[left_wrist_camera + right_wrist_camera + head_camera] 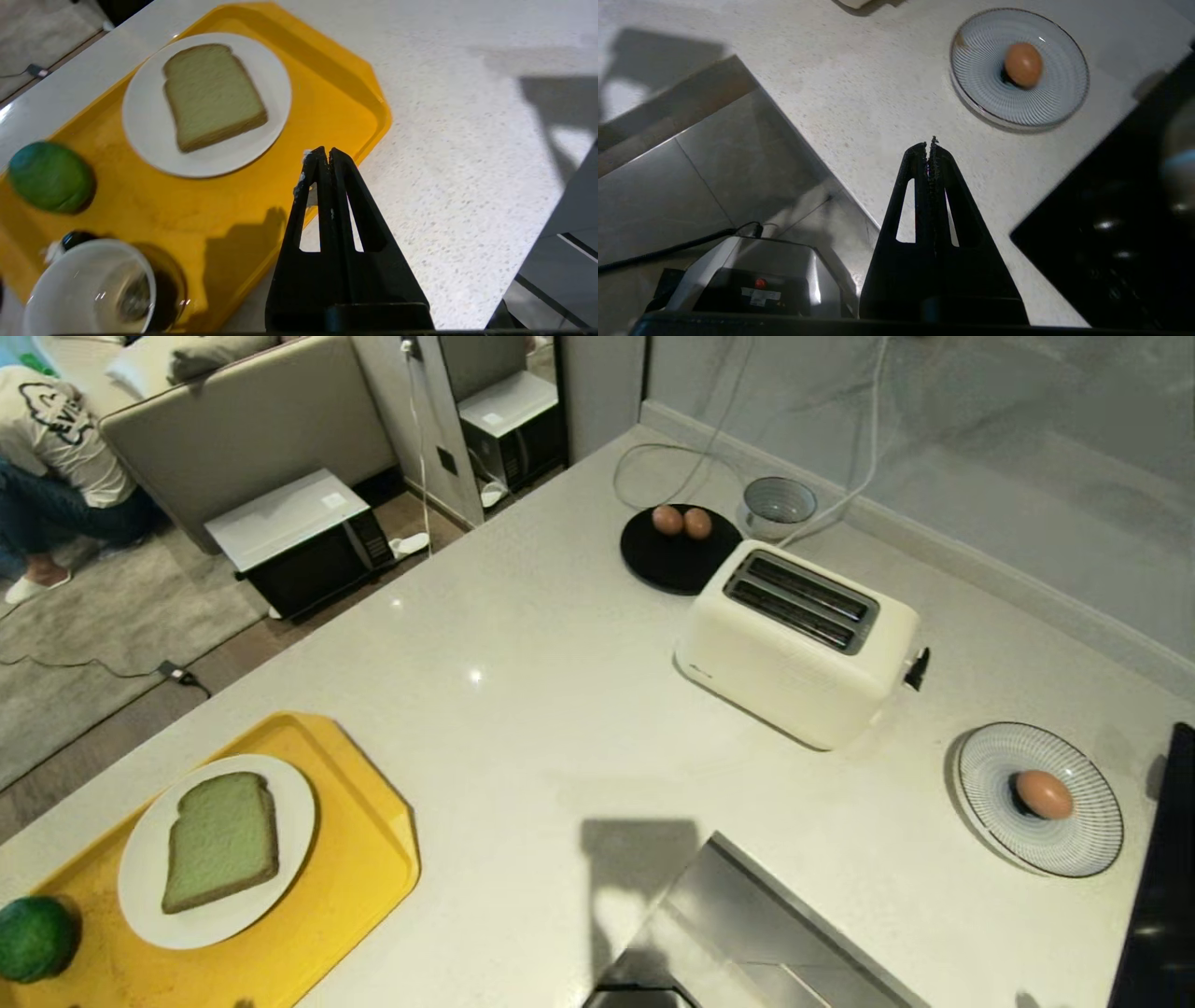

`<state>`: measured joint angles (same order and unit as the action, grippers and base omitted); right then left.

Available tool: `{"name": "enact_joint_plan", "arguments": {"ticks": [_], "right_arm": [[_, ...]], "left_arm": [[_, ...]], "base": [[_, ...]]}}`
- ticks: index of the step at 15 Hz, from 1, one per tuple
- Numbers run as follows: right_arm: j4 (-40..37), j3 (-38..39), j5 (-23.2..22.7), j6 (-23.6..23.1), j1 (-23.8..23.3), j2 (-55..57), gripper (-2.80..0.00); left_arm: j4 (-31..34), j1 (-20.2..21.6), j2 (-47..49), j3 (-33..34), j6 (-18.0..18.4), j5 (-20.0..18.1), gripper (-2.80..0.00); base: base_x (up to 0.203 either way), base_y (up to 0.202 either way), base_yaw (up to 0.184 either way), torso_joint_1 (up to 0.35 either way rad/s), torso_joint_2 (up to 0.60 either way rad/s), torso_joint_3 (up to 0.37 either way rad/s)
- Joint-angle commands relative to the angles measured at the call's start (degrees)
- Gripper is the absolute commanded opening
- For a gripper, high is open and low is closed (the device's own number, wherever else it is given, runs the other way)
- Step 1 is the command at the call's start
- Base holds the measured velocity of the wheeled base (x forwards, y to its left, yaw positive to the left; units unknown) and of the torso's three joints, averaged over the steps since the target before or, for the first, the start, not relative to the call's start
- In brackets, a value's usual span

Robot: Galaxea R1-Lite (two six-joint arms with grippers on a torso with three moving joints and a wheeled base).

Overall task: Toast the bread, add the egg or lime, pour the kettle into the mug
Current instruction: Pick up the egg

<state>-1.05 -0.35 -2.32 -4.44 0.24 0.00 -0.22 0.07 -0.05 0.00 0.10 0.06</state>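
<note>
The bread (221, 840) (212, 95) lies flat on a white plate (289, 803) on a yellow tray (364, 859) at the counter's near left. The lime (35, 938) (49, 177) sits on the tray's left end, and the mug (88, 289) stands beside it. One egg (1043, 793) (1023, 64) rests on a striped plate (990, 775) at the right. Two more eggs (681, 522) lie on a black plate behind the cream toaster (794, 644). My left gripper (325, 151) hangs shut and empty over the tray's edge. My right gripper (930, 144) is shut and empty, short of the striped plate. The kettle is out of view.
A patterned grey bowl (779, 504) and white cords lie behind the toaster. A black glossy surface (1167, 887) fills the near right corner. A grey steel-looking panel (747, 933) cuts into the counter's near edge. A person (56, 439) sits on the floor far left, near a microwave (308, 541).
</note>
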Motion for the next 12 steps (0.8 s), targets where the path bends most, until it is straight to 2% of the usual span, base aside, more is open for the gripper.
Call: {"name": "enact_joint_plan", "arguments": {"ticks": [1,10,12], "right_arm": [[-0.01,0.00,-0.06,-0.12,0.02,0.03,-2.80],[-0.50,-0.15,0.03,-0.74,0.02,0.00,-2.80],[-2.14,-0.83,1.86,-1.07,-0.07,0.09,-2.80]], "left_arm": [[-0.04,0.01,-0.04,0.00,-0.01,0.03,-2.80],[-0.04,0.01,-0.04,0.00,-0.01,0.03,-2.80],[-0.04,0.01,-0.04,0.00,-0.01,0.03,-2.80]], "base": [[0.002,0.002,-0.126,0.002,0.00,0.007],[0.000,0.000,-0.009,0.001,0.00,0.000],[0.000,0.000,0.000,0.000,0.00,0.000]]}}
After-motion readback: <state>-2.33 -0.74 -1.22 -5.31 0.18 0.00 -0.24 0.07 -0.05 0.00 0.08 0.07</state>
